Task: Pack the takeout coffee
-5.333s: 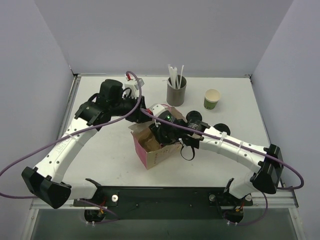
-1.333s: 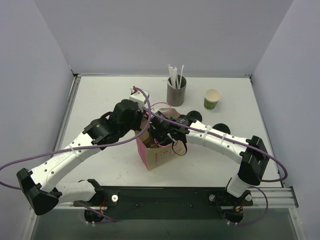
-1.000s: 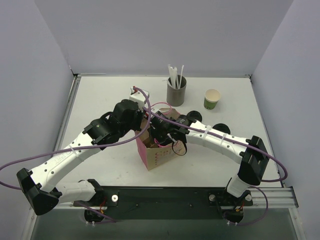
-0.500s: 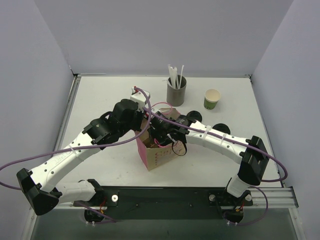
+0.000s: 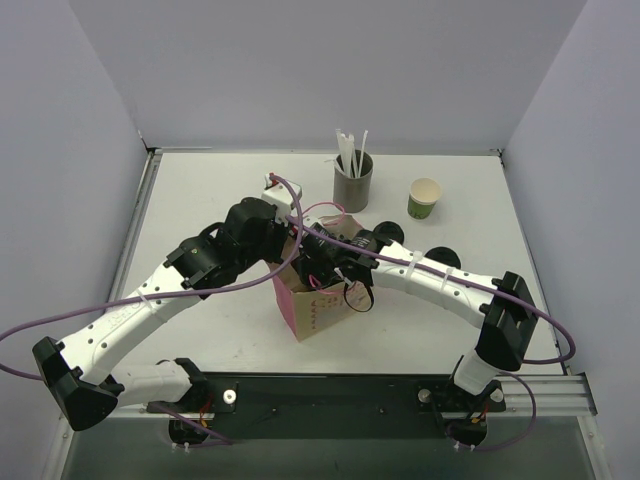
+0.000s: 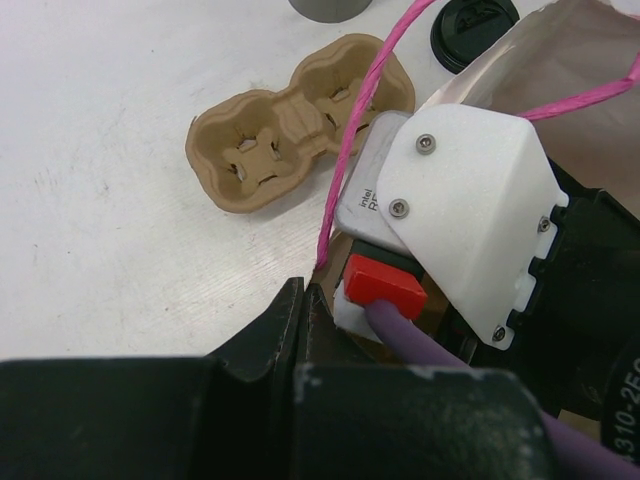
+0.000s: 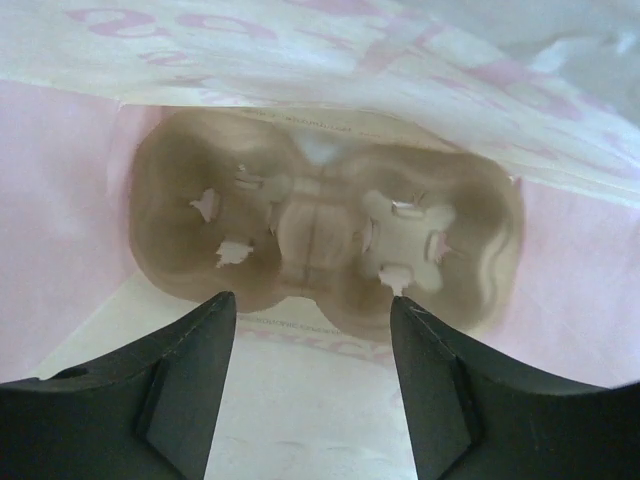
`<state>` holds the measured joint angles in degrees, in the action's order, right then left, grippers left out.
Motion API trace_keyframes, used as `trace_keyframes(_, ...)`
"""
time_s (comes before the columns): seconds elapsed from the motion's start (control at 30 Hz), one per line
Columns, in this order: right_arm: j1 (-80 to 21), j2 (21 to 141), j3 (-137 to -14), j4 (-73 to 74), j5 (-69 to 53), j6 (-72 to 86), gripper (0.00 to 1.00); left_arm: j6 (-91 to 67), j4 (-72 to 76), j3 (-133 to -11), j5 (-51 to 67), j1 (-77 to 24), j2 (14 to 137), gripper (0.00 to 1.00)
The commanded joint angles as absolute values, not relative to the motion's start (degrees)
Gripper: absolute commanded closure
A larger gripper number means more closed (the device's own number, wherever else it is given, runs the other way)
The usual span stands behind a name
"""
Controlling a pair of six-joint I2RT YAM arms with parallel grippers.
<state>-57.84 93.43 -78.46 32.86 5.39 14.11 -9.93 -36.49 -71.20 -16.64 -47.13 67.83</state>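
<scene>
The green takeout coffee cup is at the back right of the table. Its black round lid (image 5: 443, 257) (image 6: 472, 25) lies on the table to the right of the pink paper bag (image 5: 318, 312) (image 6: 590, 60). My right gripper (image 7: 312, 300) is down inside the bag, open, with nothing between its fingers. It hangs just above a brown cardboard cup carrier (image 7: 320, 240) lying on the bag's floor, its cup holes unfilled. My left gripper (image 6: 305, 285) (image 5: 288, 245) is shut at the bag's left rim, where the pink handle cord runs to its tips.
A second cardboard carrier (image 6: 300, 120) lies on the table behind the bag. A grey cylinder of white straws (image 5: 352, 185) stands at the back. The green cup with a cream inside (image 5: 424, 198) stands right of it. The right arm's white camera housing (image 6: 460, 210) is close to my left fingers.
Five seconds ago my left arm was already at the bag's left rim, its jaws partly open; they are now shut. Over the last second neither arm has shifted, and the right jaws have widened.
</scene>
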Motion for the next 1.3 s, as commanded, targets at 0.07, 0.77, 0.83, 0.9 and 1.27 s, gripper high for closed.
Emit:
trace_keyframes(0.07,-59.1,94.4,-80.3,34.3,6.9,12.6,0.4,-7.2,-32.5,-74.7,-8.8,-49.0,67.9,1.0)
trace_keyframes(0.77,-59.1,91.9,-82.6,36.2,7.8,11.8,0.4,-6.2,-34.0,-75.9,-7.8,-49.0,68.7,1.0)
trace_keyframes(0.83,-59.0,91.8,-82.7,36.2,7.8,11.8,0.4,-6.1,-34.5,-76.0,-7.7,-49.0,68.8,1.0)
trace_keyframes(0.9,-59.0,91.7,-82.9,36.4,7.9,11.7,0.4,-5.9,-34.8,-76.3,-7.6,-49.0,69.0,1.0)
trace_keyframes(1.27,-59.0,89.6,-84.6,37.8,7.5,11.3,0.4,-6.2,-36.8,-76.8,-7.7,-49.0,69.3,1.0)
